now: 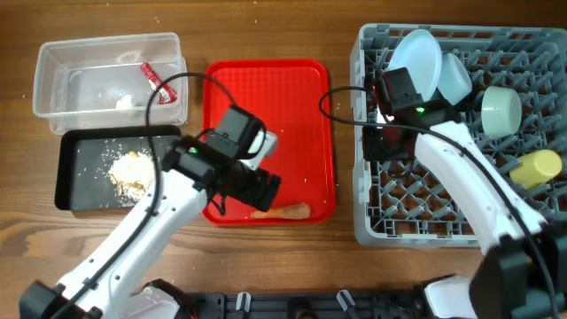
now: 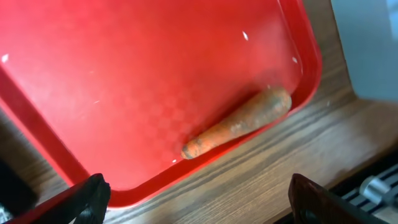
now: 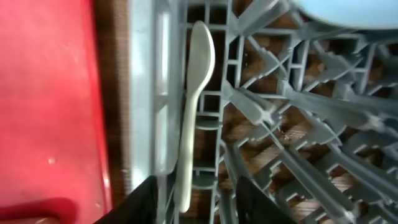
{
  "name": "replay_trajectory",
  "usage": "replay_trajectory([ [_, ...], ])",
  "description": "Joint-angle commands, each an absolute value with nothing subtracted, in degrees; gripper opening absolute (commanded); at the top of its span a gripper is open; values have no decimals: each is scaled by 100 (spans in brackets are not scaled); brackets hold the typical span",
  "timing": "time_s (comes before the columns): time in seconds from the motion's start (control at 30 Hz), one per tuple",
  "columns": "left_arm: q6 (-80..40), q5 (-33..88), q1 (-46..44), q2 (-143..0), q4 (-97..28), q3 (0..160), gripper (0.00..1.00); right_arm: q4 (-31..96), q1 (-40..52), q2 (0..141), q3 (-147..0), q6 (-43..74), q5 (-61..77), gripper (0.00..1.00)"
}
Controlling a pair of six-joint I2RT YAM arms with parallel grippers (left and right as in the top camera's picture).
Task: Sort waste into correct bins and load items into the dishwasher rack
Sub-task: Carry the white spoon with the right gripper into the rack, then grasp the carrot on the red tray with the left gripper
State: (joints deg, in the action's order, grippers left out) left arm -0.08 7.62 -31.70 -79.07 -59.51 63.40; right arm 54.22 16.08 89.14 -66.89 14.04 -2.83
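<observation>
The thin orange carrot piece (image 1: 282,212) (image 2: 239,123) lies at the front edge of the flat red tray (image 1: 292,106). My left gripper (image 1: 266,190) (image 2: 199,205) is open and empty, hovering just left of and above the carrot. The red wrapper (image 1: 152,73) lies in the clear tub (image 1: 53,62). Beige crumbs (image 1: 131,168) lie in the black tray (image 1: 75,177). My right gripper (image 1: 383,135) (image 3: 199,202) is open inside the grey rack (image 1: 372,226); the white spoon (image 3: 194,106) lies along the rack's left wall, its handle end between the fingers. The plate (image 1: 416,58), two bowls (image 1: 454,78) (image 1: 500,111) and yellow cup (image 1: 536,168) sit in the rack.
The red tray (image 2: 124,74) lies between the bins and the rack. A few pale crumbs (image 1: 124,102) also sit in the clear tub. Wood table (image 2: 298,168) shows in front of the tray. Cables run from both arms over the tray and rack edge.
</observation>
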Motion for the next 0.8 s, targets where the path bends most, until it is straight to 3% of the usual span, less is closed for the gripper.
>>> replay_trajectory([
  [0.0,941,646,-3520,-8368,-5918,6392,91,5465,1616,8130,-6702,1549,-97,48],
  [0.3,1140,266,-4125,-10031,-5426,6392,93,6134,897,7664,-6702,1964,311,51],
  [0.77,832,-493,-4125,-10204,-4882,6364,93,6132,897,7664,-6702,1955,309,50],
])
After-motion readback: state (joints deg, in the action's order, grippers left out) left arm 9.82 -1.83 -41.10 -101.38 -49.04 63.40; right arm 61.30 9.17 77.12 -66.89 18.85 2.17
